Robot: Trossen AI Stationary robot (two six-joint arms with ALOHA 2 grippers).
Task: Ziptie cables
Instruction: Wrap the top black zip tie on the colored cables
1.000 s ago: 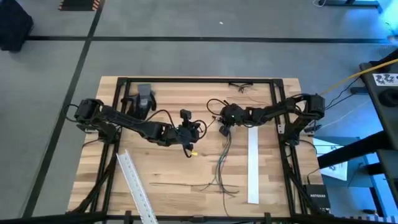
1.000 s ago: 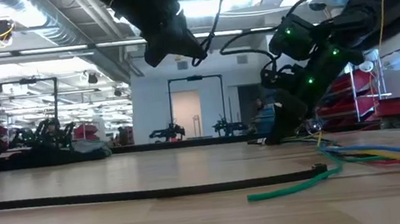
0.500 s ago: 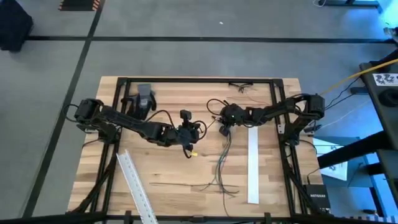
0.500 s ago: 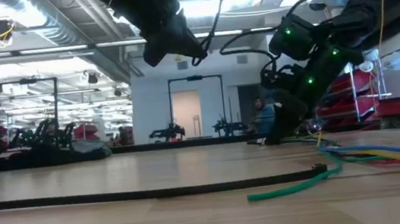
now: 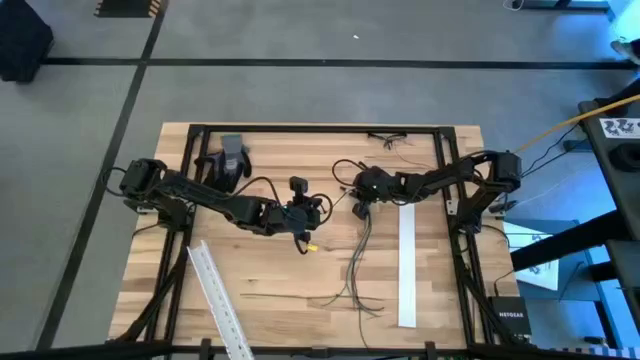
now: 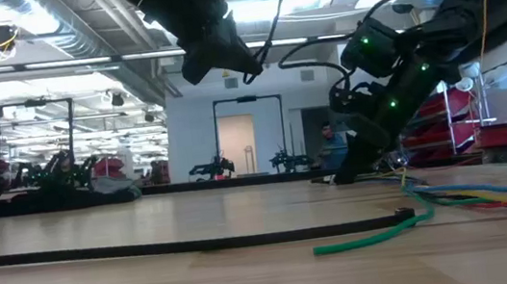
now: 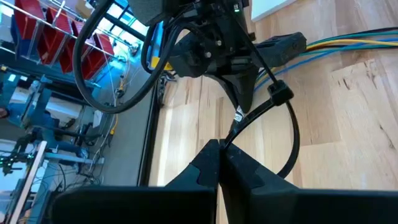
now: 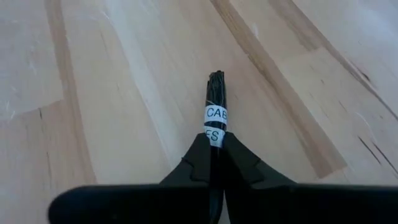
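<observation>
Dark thin wire cables [image 8: 216, 99] sit pinched in the right pincer [image 8: 216, 152] at the wooden counter's [image 5: 260, 270] one o'clock, so hold them steady while the left pincer [image 7: 221, 155], clamped on a black ziptie [image 7: 283, 124], loops it around.

cables [image 6: 474, 197] cut off by frame edge, label [image 8: 215, 124] text partly hidden

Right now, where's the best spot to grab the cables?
The right gripper already pinches the cables at their labelled end. Grab next just past it, where the strands lie tightly together, from above, fingers across the bunch. Farther along they fan apart and would likely slip out. The left gripper, shut on a black tie, is nearest.
</observation>
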